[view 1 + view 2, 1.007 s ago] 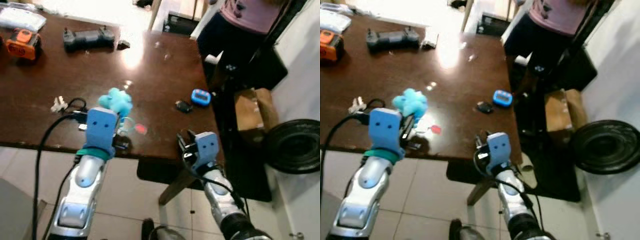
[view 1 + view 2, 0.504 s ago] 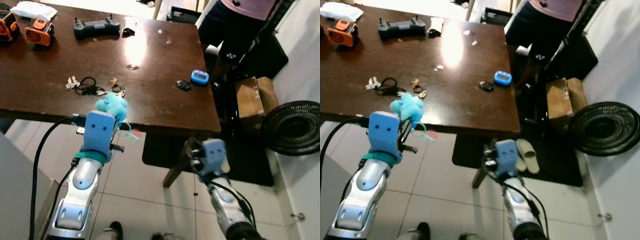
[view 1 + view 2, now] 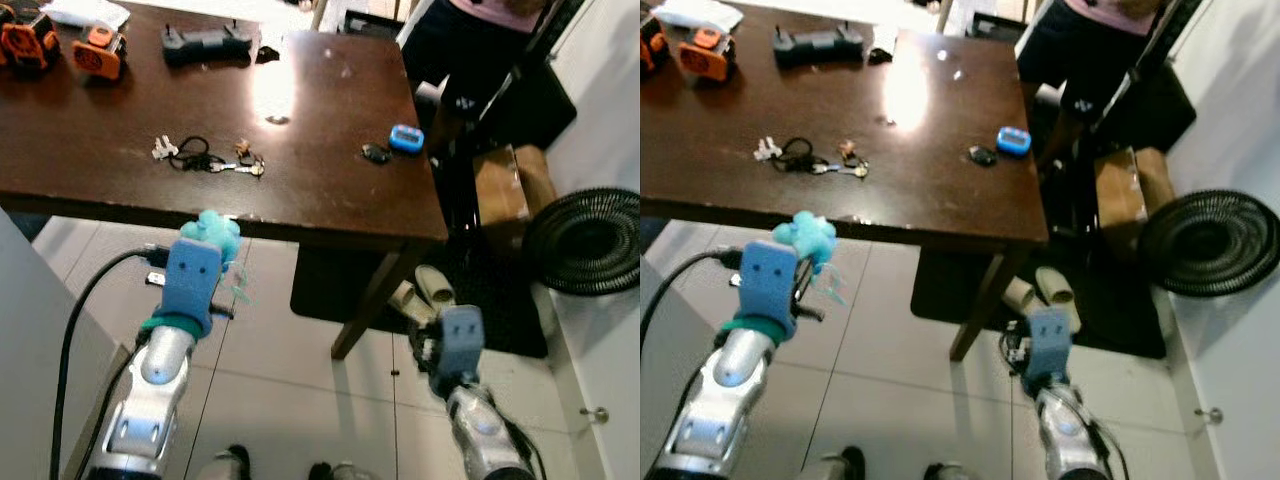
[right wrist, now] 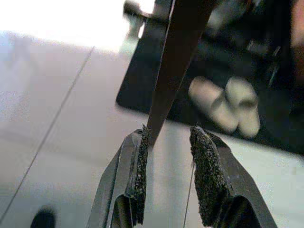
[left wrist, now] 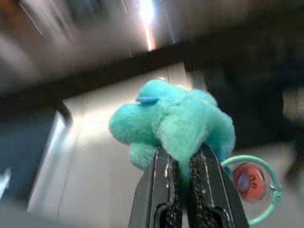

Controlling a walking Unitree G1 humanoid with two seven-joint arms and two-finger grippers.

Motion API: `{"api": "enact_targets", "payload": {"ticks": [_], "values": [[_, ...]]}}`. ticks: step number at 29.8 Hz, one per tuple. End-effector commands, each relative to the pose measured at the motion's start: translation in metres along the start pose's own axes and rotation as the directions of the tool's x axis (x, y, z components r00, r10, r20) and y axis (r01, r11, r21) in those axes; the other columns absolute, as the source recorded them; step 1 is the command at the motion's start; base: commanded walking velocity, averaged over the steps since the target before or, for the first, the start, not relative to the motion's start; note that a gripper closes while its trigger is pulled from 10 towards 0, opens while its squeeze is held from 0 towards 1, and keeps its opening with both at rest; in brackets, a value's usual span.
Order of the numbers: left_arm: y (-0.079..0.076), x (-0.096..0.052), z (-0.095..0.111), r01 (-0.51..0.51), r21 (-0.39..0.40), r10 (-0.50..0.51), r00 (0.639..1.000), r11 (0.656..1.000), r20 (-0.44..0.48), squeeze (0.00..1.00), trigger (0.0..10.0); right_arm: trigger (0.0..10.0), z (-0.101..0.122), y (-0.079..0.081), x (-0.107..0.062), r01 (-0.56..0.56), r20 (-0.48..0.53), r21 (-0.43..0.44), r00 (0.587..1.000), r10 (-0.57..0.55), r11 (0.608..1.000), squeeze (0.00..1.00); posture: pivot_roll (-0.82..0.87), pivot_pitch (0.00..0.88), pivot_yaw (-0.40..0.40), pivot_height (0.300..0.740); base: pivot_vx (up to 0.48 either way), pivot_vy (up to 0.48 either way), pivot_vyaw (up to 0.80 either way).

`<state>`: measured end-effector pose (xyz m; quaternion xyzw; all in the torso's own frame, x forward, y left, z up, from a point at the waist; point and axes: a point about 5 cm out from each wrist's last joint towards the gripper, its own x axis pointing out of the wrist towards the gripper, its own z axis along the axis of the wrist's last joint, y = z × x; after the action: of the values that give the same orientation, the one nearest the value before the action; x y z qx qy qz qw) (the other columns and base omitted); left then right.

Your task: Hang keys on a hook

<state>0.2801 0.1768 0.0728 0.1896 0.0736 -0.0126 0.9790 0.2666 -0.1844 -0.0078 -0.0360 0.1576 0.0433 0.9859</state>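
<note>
The left gripper [image 5: 186, 199] has its 2 fingers [image 5: 156, 190] clamped on a fluffy turquoise plush keychain [image 5: 175, 121], which bulges out above the fingertips. A pale green ring [image 5: 259, 190] with a small red tag [image 5: 247, 179] dangles beside one finger. From the head views this arm is raised over the tiled floor [image 3: 290, 370], just in front of the table edge, with the plush [image 3: 213, 232] poking out past the blue wrist housing.

The right gripper [image 4: 168, 142] hangs lower, over the floor near the table leg [image 4: 178, 57], its fingers apart with nothing between them. A pair of pale slippers [image 4: 230, 102] lies on a dark mat beyond.

On the dark brown table [image 3: 90, 170] lie a bunch of keys [image 3: 205, 160], a small blue device [image 3: 405, 138] and a black key fob [image 3: 376, 153]. Farther back sit 2 orange tools [image 3: 100, 52] and a black controller [image 3: 205, 42]. A person [image 3: 470, 50] stands at the far corner, near a black fan [image 3: 590, 240] on the floor.
</note>
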Motion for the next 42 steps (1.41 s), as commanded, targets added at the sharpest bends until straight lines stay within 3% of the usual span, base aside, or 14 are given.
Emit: {"api": "enact_targets", "payload": {"ticks": [1,4,7,8,11,12,14,15,18,19,23,30,38,42], "values": [[-0.009,-0.004,-0.012,0.031,0.019,-0.03,0.999,0.999,-0.039,0.0,10.0,10.0,-0.008,-0.003,-0.004,0.016,-0.038,-0.003,0.999,-0.016,1.0,0.0,-0.02,0.076,-0.042,0.74,0.0,0.0,0.0],[-0.016,-0.024,-0.076,0.084,0.087,-0.059,0.963,0.993,-0.262,0.0,10.0,10.0,-0.024,0.003,-0.01,-0.001,-0.125,0.018,0.992,0.003,1.0,0.0,-0.03,0.07,-0.044,0.74,0.0,0.0,0.0],[-0.018,-0.032,-0.094,0.093,0.096,-0.057,0.943,0.991,-0.329,0.0,10.0,10.0,-0.035,0.004,-0.015,-0.015,-0.181,0.014,0.983,0.017,1.0,0.0,-0.03,0.067,-0.046,0.74,0.0,0.0,0.0],[-0.019,-0.036,-0.101,0.075,0.067,-0.046,0.932,0.995,-0.361,0.0,10.0,10.0,-0.05,0.005,-0.025,-0.034,-0.266,-0.01,0.963,0.03,0.999,0.0,-0.04,0.069,-0.049,0.74,0.0,0.0,0.0],[-0.019,-0.036,-0.101,0.075,0.067,-0.046,0.932,0.995,-0.361,0.0,10.0,10.0,-0.05,0.005,-0.025,-0.034,-0.266,-0.01,0.963,0.03,0.999,0.0,-0.04,0.069,-0.049,0.74,0.0,0.0,0.0],[-0.019,-0.035,-0.098,0.044,0.022,-0.034,0.936,0.999,-0.35,0.0,10.0,10.0,-0.066,0.005,-0.036,-0.057,-0.345,-0.038,0.938,0.04,0.998,0.0,-0.03,0.068,-0.053,0.74,0.0,0.0,0.0],[-0.019,-0.035,-0.098,0.044,0.022,-0.034,0.936,0.999,-0.35,0.0,10.0,10.0,-0.066,0.005,-0.036,-0.057,-0.345,-0.038,0.938,0.04,0.998,0.0,-0.03,0.068,-0.053,0.74,0.0,0.0,0.0],[-0.021,-0.03,-0.092,0.029,-0.006,-0.029,0.947,1.0,-0.319,0.0,10.0,10.0,-0.083,0.006,-0.05,-0.09,-0.422,-0.065,0.905,0.055,0.994,0.0,-0.02,0.068,-0.06,0.74,0.0,0.0,0.0],[-0.021,-0.03,-0.092,0.029,-0.006,-0.029,0.947,1.0,-0.319,0.0,10.0,10.0,-0.083,0.006,-0.05,-0.09,-0.422,-0.065,0.905,0.055,0.994,0.0,-0.02,0.068,-0.06,0.74,0.0,0.0,0.0],[-0.026,-0.027,-0.089,0.047,-0.002,-0.046,0.951,0.999,-0.307,0.0,10.0,10.0,-0.091,0.006,-0.057,-0.102,-0.467,-0.083,0.883,0.051,0.991,0.0,-0.03,0.064,-0.059,0.74,0.0,0.0,0.0],[-0.035,-0.026,-0.096,0.095,0.005,-0.088,0.937,0.995,-0.338,0.0,10.0,10.0,-0.089,0.005,-0.054,-0.101,-0.466,-0.083,0.883,0.051,0.991,0.0,-0.03,0.063,-0.056,0.74,0.0,0.0,0.0],[-0.034,-0.029,-0.111,0.1,0.014,-0.087,0.916,0.995,-0.391,0.0,10.0,10.0,-0.082,0.011,-0.047,-0.113,-0.438,-0.068,0.896,0.072,0.991,0.0,-0.04,0.065,-0.055,0.74,0.0,0.0,0.0],[-0.035,-0.031,-0.112,0.103,0.017,-0.088,0.916,0.995,-0.392,0.0,10.0,10.0,-0.076,0.014,-0.042,-0.12,-0.404,-0.061,0.911,0.086,0.991,0.0,-0.03,0.066,-0.057,0.74,0.0,0.0,0.0],[-0.035,-0.034,-0.117,0.117,0.028,-0.096,0.909,0.993,-0.406,0.0,10.0,10.0,-0.071,0.017,-0.038,-0.153,-0.386,-0.094,0.916,0.105,0.984,0.0,-0.03,0.063,-0.062,0.74,0.0,0.0,0.79]]}}
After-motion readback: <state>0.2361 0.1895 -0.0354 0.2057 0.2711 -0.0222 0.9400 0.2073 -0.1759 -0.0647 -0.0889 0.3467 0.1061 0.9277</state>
